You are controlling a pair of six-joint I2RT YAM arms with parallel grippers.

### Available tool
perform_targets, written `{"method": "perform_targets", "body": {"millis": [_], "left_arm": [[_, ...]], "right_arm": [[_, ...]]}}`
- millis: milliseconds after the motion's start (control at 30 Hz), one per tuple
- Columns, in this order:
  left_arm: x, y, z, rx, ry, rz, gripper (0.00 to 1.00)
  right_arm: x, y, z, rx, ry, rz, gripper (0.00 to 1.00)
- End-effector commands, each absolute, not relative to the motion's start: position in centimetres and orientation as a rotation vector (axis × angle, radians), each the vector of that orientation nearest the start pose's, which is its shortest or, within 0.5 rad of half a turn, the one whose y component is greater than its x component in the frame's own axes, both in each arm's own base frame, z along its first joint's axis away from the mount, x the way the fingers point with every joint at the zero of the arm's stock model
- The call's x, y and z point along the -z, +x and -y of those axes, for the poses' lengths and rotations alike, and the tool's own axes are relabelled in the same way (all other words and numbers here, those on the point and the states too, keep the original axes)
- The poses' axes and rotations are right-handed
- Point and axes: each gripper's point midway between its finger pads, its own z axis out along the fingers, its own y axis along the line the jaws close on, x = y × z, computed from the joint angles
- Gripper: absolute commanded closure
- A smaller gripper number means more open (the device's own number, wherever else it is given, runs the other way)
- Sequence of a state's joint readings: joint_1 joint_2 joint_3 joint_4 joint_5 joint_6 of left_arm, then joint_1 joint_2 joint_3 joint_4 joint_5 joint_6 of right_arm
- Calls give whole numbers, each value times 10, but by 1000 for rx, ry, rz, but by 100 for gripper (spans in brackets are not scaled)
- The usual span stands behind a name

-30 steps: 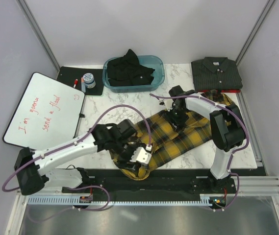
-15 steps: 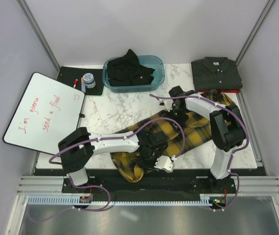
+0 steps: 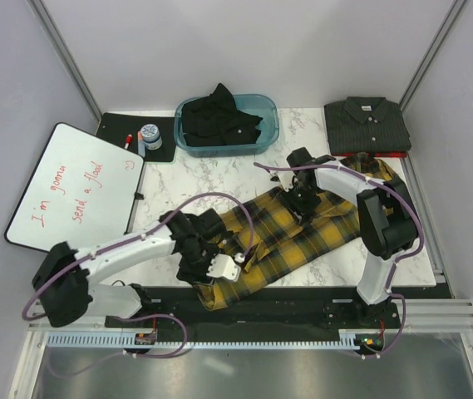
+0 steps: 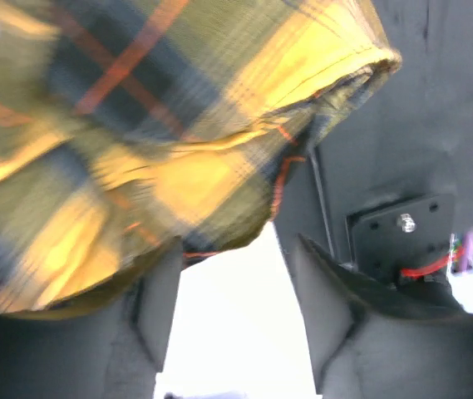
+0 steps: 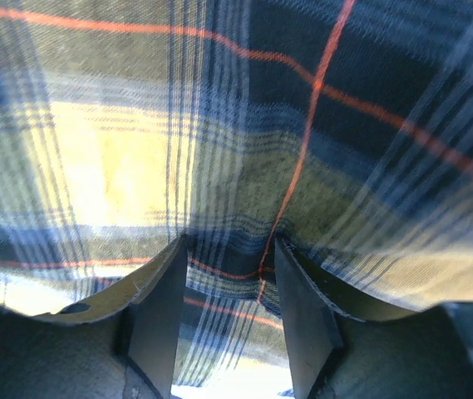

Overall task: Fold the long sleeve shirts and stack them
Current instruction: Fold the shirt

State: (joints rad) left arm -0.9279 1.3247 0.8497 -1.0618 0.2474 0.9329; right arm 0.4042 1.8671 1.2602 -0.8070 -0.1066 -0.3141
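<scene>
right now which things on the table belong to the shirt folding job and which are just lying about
Job: yellow-and-black plaid fabric shirt; folded dark charcoal button-up shirt; black shirt in the blue plastic tub.
Lying about: white whiteboard with red writing; red-capped marker; small blue-lidded jar; black mat.

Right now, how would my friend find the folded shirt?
On the marble table, go to the far right corner, right of the blue bin. The charcoal shirt lies there folded flat, pale buttons up. The black shirt is bunched in the bin, and the yellow plaid shirt lies spread in front.
</scene>
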Motion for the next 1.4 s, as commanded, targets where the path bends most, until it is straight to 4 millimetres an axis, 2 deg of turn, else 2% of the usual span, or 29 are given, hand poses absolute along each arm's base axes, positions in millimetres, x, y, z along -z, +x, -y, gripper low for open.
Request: {"method": "perform_targets", "body": {"millis": [0, 67, 100, 133, 167, 200, 267, 333, 367, 433, 467, 533, 633, 667, 700, 800, 867, 900, 967, 1000, 1067, 1100, 1133, 1167, 1200, 1267, 1300, 1333, 1367], "left_arm": [[-88, 124, 174, -603, -2813, 1898, 31], [-92, 144, 171, -663, -2901, 1995, 18], [-104, 153, 170, -618, -3071, 1944, 14], [-97, 157, 166, -604, -3136, 1919, 12], [-99, 163, 159, -606, -3189, 1942, 1], [-104, 167, 158, -540, -3326, 1853, 1], [-97, 176, 151, -490, -3359, 1937, 1], [-93, 185, 147, -475, -3222, 2184, 1], [-94, 191, 144, -469, -3129, 2306, 1], [-98, 195, 135, -623, -2859, 2542, 1], [-94, 177, 135, -784, -2769, 2517, 1], [-94, 176, 130, -755, -2861, 2449, 1], [-86, 167, 131, -678, -3137, 2209, 0], [-89, 166, 133, -612, -3289, 2077, 1], [-87, 168, 134, -577, -3341, 2043, 1], [-91, 177, 138, -587, -3353, 2025, 2], [-89, 179, 144, -724, -3242, 2082, 6], [-101, 188, 150, -740, -3247, 2095, 8], [-99, 193, 159, -902, -3100, 2178, 13], [-109, 205, 169, -912, -3118, 2180, 15], [-113, 213, 180, -996, -3015, 2255, 21], [-112, 218, 193, -1037, -2992, 2223, 23], [-115, 231, 201, -982, -3014, 2250, 27], [-113, 232, 209, -1016, -2907, 2330, 27], [-112, 232, 227, -1029, -2904, 2288, 28], [-116, 250, 245, -933, -2854, 2398, 31], [-115, 243, 261, -933, -2867, 2350, 32], [-98, 248, 264, -859, -2753, 2414, 32], [-104, 256, 275, -839, -2748, 2438, 33]], "right_arm": [[-64, 303, -153, -277, -1052, -2674, 41], [-85, 300, -162, -348, -1041, -2611, 39], [-98, 301, -166, -376, -1035, -2569, 38], [-104, 300, -170, -408, -1035, -2553, 37], [-109, 299, -173, -430, -1030, -2539, 37], [-118, 296, -183, -503, -1039, -2510, 39], [-124, 292, -196, -578, -1041, -2493, 40], [-128, 284, -216, -675, -1088, -2455, 42], [-127, 280, -221, -694, -1104, -2448, 43], [-125, 276, -233, -739, -1143, -2403, 43], [-120, 270, -241, -741, -1186, -2390, 44], [-93, 263, -241, -670, -1254, -2435, 46], [-56, 249, -251, -603, -1365, -2502, 48], [-48, 248, -252, -582, -1374, -2514, 49], [-38, 248, -255, -567, -1386, -2525, 49], [-32, 240, -262, -581, -1439, -2537, 48], [-47, 235, -265, -636, -1438, -2511, 46], [-56, 233, -266, -659, -1447, -2483, 45], [-85, 239, -260, -660, -1389, -2423, 42], [-94, 248, -250, -654, -1324, -2426, 41], [-115, 256, -235, -649, -1248, -2407, 41], [-119, 262, -226, -635, -1212, -2411, 40], [-122, 274, -209, -602, -1138, -2431, 41], [-123, 277, -197, -584, -1104, -2455, 41], [-123, 283, -186, -546, -1066, -2477, 41], [-121, 297, -160, -491, -956, -2534, 43], [-120, 306, -141, -433, -881, -2563, 44], [-120, 311, -134, -406, -849, -2573, 44], [-119, 314, -124, -376, -825, -2586, 44]]}}
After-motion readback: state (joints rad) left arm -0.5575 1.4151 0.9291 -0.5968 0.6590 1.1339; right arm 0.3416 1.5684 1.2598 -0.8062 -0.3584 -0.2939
